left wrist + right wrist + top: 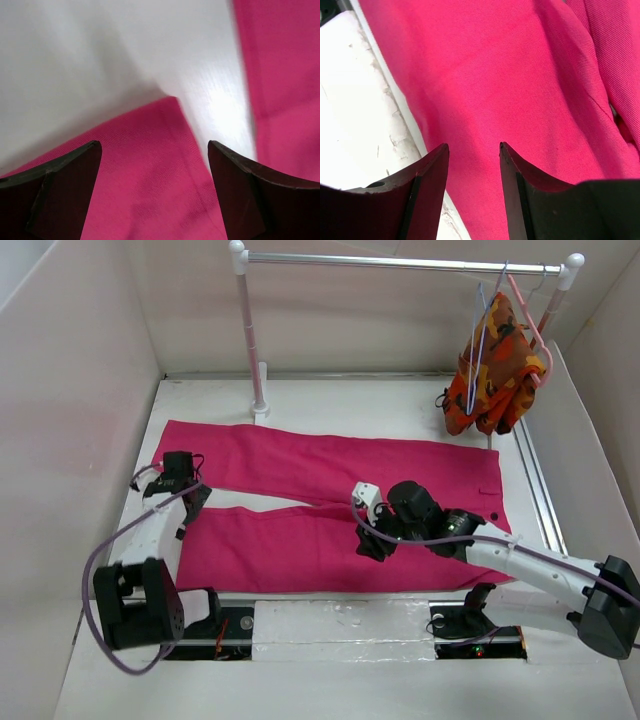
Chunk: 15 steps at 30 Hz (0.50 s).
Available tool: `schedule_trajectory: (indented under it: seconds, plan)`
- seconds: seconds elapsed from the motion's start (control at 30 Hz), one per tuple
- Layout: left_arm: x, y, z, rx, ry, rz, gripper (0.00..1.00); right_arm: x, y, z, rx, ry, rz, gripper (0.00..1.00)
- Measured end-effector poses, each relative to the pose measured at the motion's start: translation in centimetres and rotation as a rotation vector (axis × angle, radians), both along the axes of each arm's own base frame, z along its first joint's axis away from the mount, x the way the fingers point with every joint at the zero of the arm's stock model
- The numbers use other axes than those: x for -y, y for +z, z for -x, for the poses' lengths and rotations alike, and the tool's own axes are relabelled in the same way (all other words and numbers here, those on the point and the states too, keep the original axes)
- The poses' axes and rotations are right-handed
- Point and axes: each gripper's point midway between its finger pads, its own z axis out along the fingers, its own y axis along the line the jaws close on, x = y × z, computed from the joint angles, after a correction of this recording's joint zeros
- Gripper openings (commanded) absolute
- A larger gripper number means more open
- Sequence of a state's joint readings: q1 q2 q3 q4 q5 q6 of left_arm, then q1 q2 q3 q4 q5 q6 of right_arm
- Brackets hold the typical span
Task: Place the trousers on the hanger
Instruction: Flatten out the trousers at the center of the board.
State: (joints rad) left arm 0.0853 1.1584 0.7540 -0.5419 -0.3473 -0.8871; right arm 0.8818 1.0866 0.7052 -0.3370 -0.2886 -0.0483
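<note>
The magenta trousers lie flat on the white table, legs pointing left and waist to the right. My left gripper hovers open over the leg ends; in its wrist view a cuff corner of the trousers lies between the wide-apart fingers, gripper. My right gripper is open low over the near leg; its wrist view shows trousers cloth under the gap, gripper. The thin blue-lilac hanger hangs on the rail at the back right.
A metal rail on white posts spans the back. A salmon-pink hanger and an orange patterned garment hang beside the lilac one. Pale walls box in the table on the left, the right and behind. Bare table lies by the near trouser edge.
</note>
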Motion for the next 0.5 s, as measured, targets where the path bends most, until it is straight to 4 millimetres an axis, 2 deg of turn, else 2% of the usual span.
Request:
schedule_trajectory:
  seconds: [0.07, 0.13, 0.2, 0.23, 0.27, 0.37, 0.5]
  plan:
    - [-0.5, -2.2, 0.8, -0.086, 0.024, 0.019, 0.84, -0.1, 0.2, 0.2, 0.004, 0.015, -0.008, 0.51]
    - [0.0, -4.1, 1.6, -0.157, 0.017, 0.049, 0.83, -0.2, 0.4, 0.5, 0.009, 0.031, -0.013, 0.51]
    - [0.4, -4.8, 1.8, -0.18, 0.014, 0.07, 0.74, -0.3, 0.5, 0.7, 0.012, 0.044, -0.013, 0.51]
    - [0.5, -5.0, 1.7, -0.182, 0.014, 0.078, 0.68, -0.2, 0.4, 0.8, 0.012, 0.048, -0.011, 0.51]
    - [0.6, -5.2, 1.5, -0.18, 0.015, 0.085, 0.54, -0.1, 0.4, 0.9, 0.012, 0.051, -0.007, 0.51]
    - [0.7, -6.6, 1.4, -0.221, 0.022, 0.092, 0.0, 0.1, 0.3, 1.0, 0.01, 0.054, 0.002, 0.51]
    - [0.4, -6.2, 1.1, -0.213, 0.041, 0.083, 0.0, 0.5, 0.8, 1.2, 0.021, 0.054, -0.004, 0.51]
